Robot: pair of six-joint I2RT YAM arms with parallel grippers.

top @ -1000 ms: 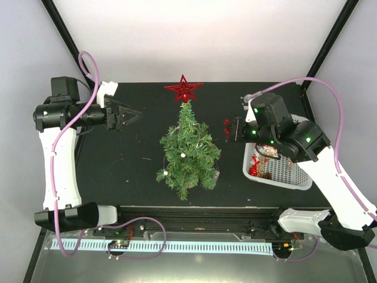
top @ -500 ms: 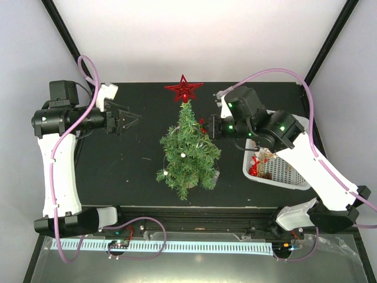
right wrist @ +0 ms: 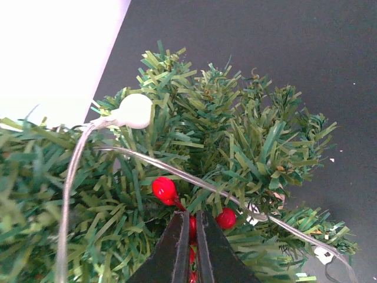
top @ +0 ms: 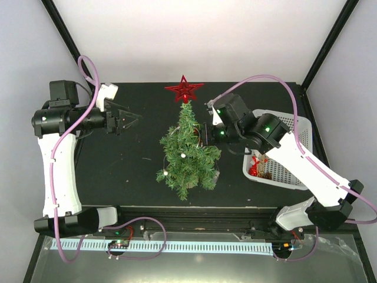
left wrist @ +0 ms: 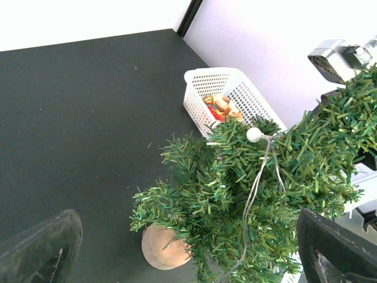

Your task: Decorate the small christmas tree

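Right gripper (right wrist: 189, 216), pinching a red berry sprig (right wrist: 165, 189), sits inside the small christmas tree (top: 187, 153); left gripper (top: 134, 118) wide, well apart.

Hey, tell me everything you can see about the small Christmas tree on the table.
The small christmas tree stands upright in the middle of the black table. It is a dark-green cone of bristly, plastic-looking needles on a round brown base. A red star tops it, and a thin wire with white bulbs runs through the branches. The right gripper, shut on a red berry sprig, holds it among the branches on the tree's right side.
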